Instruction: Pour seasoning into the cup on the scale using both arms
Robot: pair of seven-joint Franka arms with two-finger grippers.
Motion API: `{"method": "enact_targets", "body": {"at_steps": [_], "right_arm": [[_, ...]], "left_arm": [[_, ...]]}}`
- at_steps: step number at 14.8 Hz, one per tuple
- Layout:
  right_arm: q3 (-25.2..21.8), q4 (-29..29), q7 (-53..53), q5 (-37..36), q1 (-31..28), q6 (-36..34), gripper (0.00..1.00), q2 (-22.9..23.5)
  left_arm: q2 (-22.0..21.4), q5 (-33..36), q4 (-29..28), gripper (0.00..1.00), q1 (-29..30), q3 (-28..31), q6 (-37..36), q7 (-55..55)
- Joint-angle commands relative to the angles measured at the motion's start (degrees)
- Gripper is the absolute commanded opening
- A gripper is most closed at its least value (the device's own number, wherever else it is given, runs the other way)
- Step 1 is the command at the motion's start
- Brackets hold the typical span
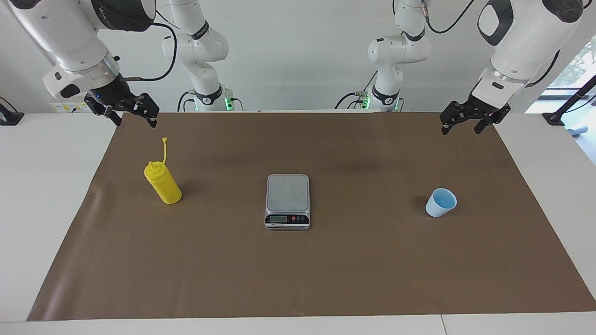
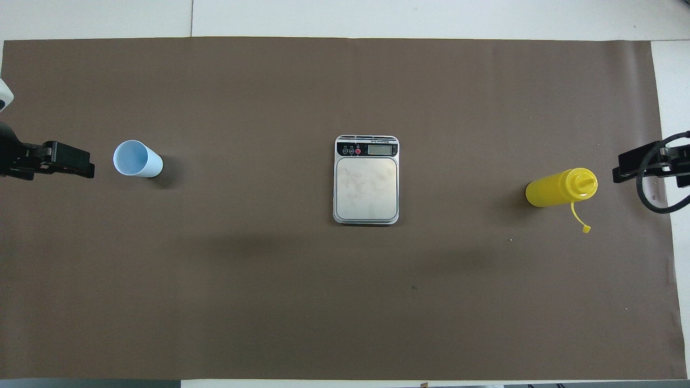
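The yellow seasoning bottle (image 1: pixel 163 184) (image 2: pixel 559 188) stands upright on the brown mat toward the right arm's end, its cap strap hanging loose. The light-blue cup (image 1: pixel 440 202) (image 2: pixel 136 159) stands upright and empty on the mat toward the left arm's end. The silver scale (image 1: pixel 287 201) (image 2: pixel 366 180) sits between them at the mat's middle, its platform bare. My right gripper (image 1: pixel 135 122) (image 2: pixel 628 168) hangs open and empty in the air over the mat's edge near the bottle. My left gripper (image 1: pixel 462 129) (image 2: pixel 75 164) hangs open and empty over the mat's edge near the cup.
The brown mat (image 1: pixel 298 279) covers most of the white table (image 1: pixel 46 186). Both arms' bases stand at the table's robot end.
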Motion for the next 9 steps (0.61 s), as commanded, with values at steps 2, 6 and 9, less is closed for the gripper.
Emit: {"method": "enact_targets", "body": {"at_steps": [2, 6, 9], "right_arm": [[0.1, -1.5, -1.5, 0.1, -0.3, 0.3, 1.00, -0.9], [0.1, -1.5, -0.9, 0.1, -0.5, 0.4, 1.00, -0.9], [0.1, -1.2, -0.9, 0.7, -0.7, 2.3, 1.00, -0.8]], "left_arm": [[-1.4, 0.1, -1.4, 1.00, -0.2, 0.2, 0.4, 0.6], [-1.4, 0.1, -1.4, 1.00, -0.3, 0.2, -0.2, 0.0], [-1.4, 0.1, -2.1, 1.00, 0.3, 0.2, 3.1, 0.8]]}}
